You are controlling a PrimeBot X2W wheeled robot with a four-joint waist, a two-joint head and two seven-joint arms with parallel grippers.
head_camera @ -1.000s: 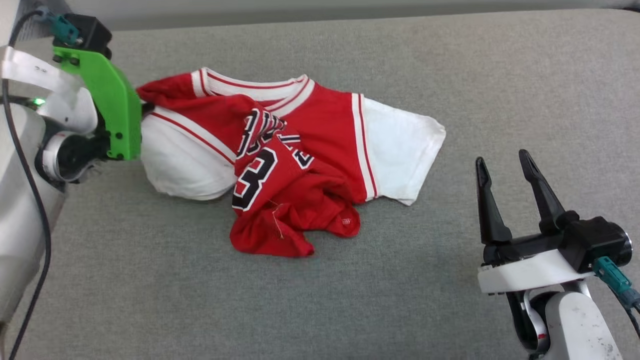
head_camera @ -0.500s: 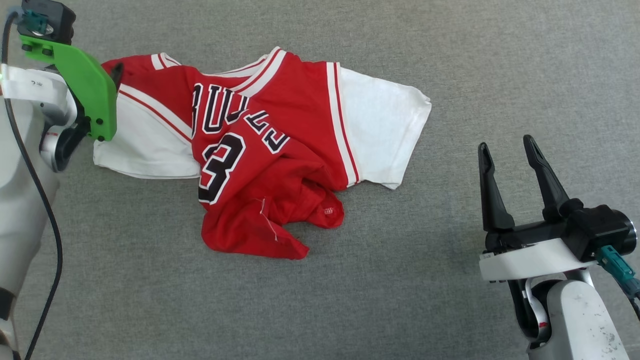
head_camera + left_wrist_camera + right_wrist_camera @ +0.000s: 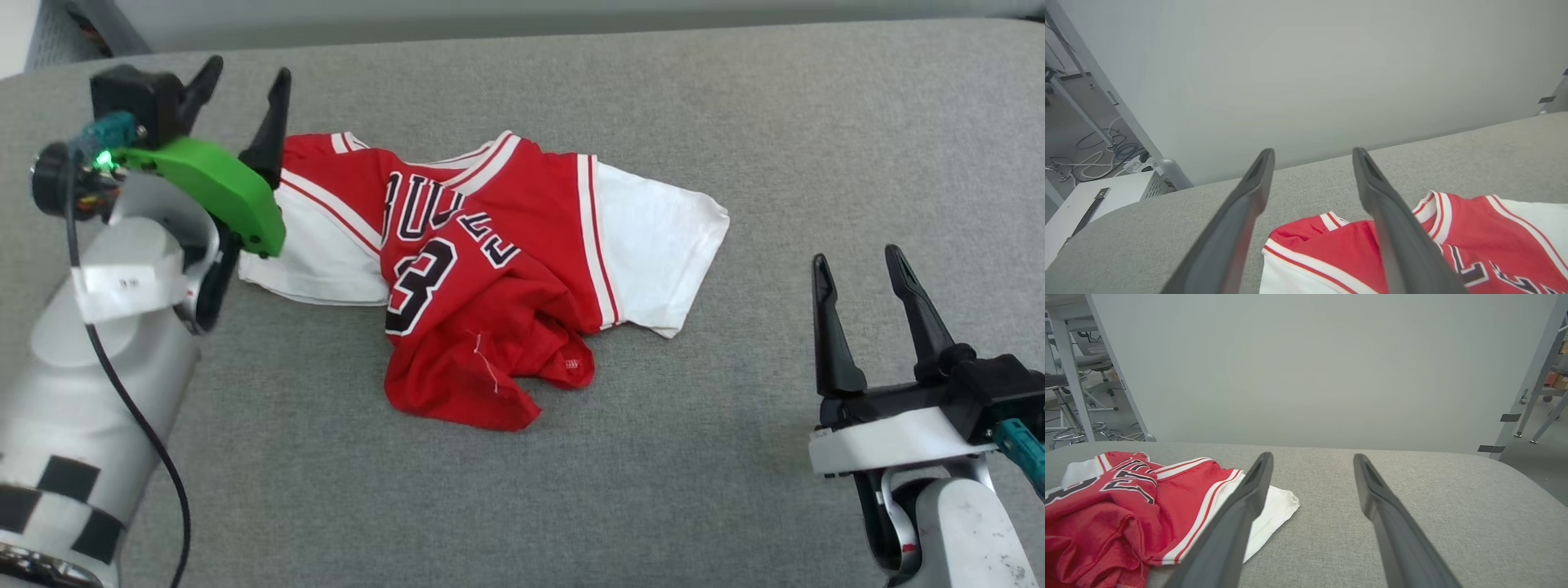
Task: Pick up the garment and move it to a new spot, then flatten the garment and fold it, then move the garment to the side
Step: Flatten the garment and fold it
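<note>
While the garment (image 3: 490, 269) isn't exactly neat, you can read it fine: it's lying a bit left of centre in the head view, on a grey surface (image 3: 735, 122) with a tight woven, felt-like texture and a rounded far edge. The cloth is thin, shiny red jersey knit, spread fairly flat across the shoulders at the top and bunched into soft wrinkled folds at the lower hem. The two short white sleeves (image 3: 661, 245) stick out to either side, edged with red-and-white striped trim. The black, white-outlined lettering and the number are buckled by a crease down the front.

The left gripper (image 3: 247, 72) is in the upper left of the head view, on a bright green plastic bracket (image 3: 220, 192). Its two long, dark, tapering fingers are spread wide with nothing between them. The near finger overlaps the jersey's upper left shoulder corner, and I can't tell if it actually brushes the cloth. In the left wrist view the fingers look to be above it.

The right gripper (image 3: 856, 255) is at the lower right, well apart from the jersey. Its fingers point up the frame, splayed just as wide and holding nothing, with only bare grey fabric between them.
</note>
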